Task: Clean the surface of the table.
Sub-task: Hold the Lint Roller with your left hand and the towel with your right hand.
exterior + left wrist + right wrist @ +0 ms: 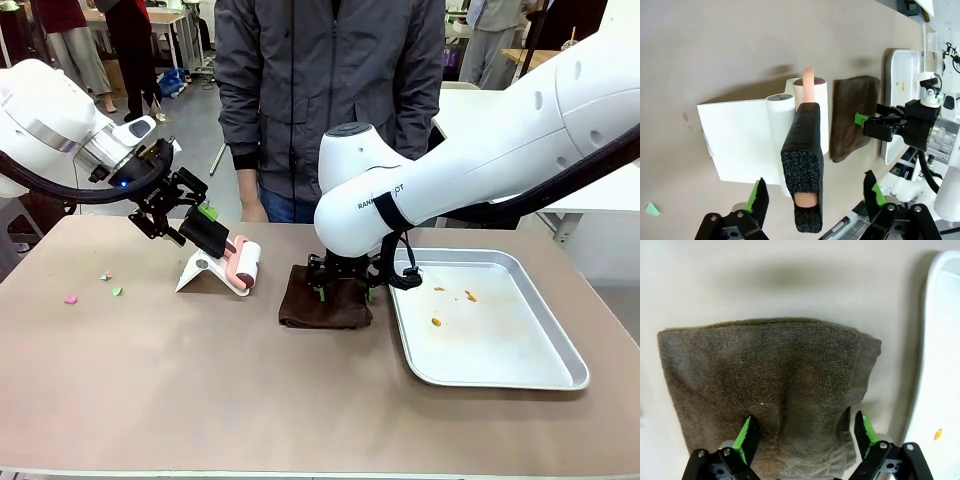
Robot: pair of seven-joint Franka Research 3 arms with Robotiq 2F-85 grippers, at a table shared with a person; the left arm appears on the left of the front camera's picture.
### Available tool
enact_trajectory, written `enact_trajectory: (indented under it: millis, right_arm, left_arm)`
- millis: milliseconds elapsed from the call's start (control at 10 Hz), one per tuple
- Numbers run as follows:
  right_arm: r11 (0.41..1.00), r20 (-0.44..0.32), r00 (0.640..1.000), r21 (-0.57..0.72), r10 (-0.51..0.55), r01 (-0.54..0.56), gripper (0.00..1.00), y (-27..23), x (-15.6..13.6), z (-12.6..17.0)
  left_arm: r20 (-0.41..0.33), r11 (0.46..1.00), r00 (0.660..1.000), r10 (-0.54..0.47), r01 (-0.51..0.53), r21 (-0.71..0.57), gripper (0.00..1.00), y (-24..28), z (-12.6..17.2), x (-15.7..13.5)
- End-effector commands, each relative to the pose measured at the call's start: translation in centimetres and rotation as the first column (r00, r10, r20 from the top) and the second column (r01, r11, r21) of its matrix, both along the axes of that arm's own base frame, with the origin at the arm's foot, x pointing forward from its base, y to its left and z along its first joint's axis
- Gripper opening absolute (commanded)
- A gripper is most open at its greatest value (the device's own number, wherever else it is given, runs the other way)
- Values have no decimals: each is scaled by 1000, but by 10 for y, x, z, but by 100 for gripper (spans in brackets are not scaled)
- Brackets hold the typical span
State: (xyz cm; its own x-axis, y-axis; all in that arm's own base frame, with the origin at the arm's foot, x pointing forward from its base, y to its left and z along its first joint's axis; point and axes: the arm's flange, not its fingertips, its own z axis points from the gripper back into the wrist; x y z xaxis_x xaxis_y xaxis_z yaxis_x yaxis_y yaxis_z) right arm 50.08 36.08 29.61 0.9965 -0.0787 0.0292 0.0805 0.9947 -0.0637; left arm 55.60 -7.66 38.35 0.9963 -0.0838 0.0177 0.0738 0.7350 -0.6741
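The brownish table [200, 400] bears small coloured paper scraps [71, 298] at its left. A lint roller [243, 265] with a pink handle wrapped in black foam [802, 150] rests on a white stand [740, 140]. My left gripper [205, 225] is open and straddles that foam handle; in the left wrist view its fingers [760, 200] stand clear of it on both sides. A folded dark brown cloth [325, 305] lies mid-table. My right gripper [805, 435] is open, its green-padded fingertips [747, 435] pressed down at the cloth.
A shallow silver tray [500, 380] with a few orange crumbs [438, 321] sits right of the cloth, close to the right gripper. A person in a grey jacket [330, 80] stands at the far edge. A green scrap [651, 208] lies near the stand.
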Motion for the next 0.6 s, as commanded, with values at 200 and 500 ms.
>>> enact_trajectory:
  millis: [200,500]
  right_arm:
    - [996,1,997,47,-71,71,0,-1,5,-6]
    - [994,-15,996,63,-84,85,7,-3,5,-7]
  left_arm:
    - [17,1000,1000,-7,7,-11,0,6,-2,-5]
    - [52,999,998,46,-46,0,3,7,1,-9]
